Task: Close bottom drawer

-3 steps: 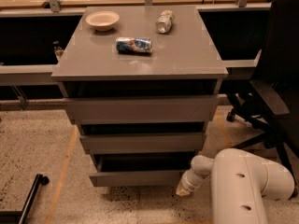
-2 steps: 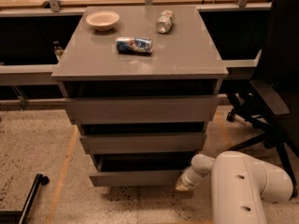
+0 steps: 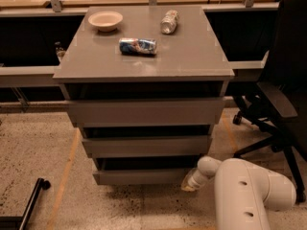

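**Gripper pressing at the bottom drawer's right corner as the front moves inward**

The robot's white arm (image 3: 249, 195) is reaching in from the lower right. Its gripper (image 3: 190, 183) is sitting low at the near right corner of the bottom drawer (image 3: 144, 176), touching or just beside the end of the front panel. Whether the gripper is open or closed cannot be told from this angle.

The bottom drawer is standing partly open at the foot of the grey cabinet (image 3: 144, 61), its plain front jutting nearer than the middle drawer (image 3: 146, 146), with a dark strip of interior showing above it. Compared with a second ago, that strip is looking narrower and the front is lying slightly farther in. The arm's wrist is also sitting a little farther in than before. The top drawer (image 3: 144, 111) and the middle drawer are showing no change.

On the cabinet top, a shallow bowl (image 3: 105, 20) is resting at the far left, a silvery container (image 3: 169, 22) is lying far right of centre, and a crushed blue can (image 3: 138, 46) is lying nearer, between them; all three are staying where they were. A black office chair (image 3: 283, 104) is standing to the right.
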`<state>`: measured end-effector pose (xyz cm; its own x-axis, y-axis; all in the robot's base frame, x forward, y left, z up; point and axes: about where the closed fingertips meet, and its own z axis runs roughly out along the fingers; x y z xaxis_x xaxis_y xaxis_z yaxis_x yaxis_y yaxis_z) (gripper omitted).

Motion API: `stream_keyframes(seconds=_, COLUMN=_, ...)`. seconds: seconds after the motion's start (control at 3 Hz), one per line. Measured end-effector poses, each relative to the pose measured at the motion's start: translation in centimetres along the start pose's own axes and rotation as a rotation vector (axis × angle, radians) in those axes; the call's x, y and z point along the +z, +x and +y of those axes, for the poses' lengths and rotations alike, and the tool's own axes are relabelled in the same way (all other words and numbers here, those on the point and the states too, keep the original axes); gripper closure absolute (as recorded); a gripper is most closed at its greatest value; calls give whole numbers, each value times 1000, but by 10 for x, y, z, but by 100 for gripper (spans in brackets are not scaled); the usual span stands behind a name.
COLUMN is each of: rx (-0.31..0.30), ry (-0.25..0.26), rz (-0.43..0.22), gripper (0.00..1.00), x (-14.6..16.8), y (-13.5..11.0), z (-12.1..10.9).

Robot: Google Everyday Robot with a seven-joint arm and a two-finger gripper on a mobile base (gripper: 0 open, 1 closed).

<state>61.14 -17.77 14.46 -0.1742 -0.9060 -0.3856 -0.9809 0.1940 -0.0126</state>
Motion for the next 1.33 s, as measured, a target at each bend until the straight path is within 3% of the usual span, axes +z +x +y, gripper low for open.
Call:
stream_keyframes(seconds=1.0, rx=0, ry=-13, rz=-1, gripper=12, x=7, y=-1, z=7)
stream_keyframes(seconds=1.33, rx=0, ry=-17, rz=-2, gripper=0, x=9, y=-1, z=9)
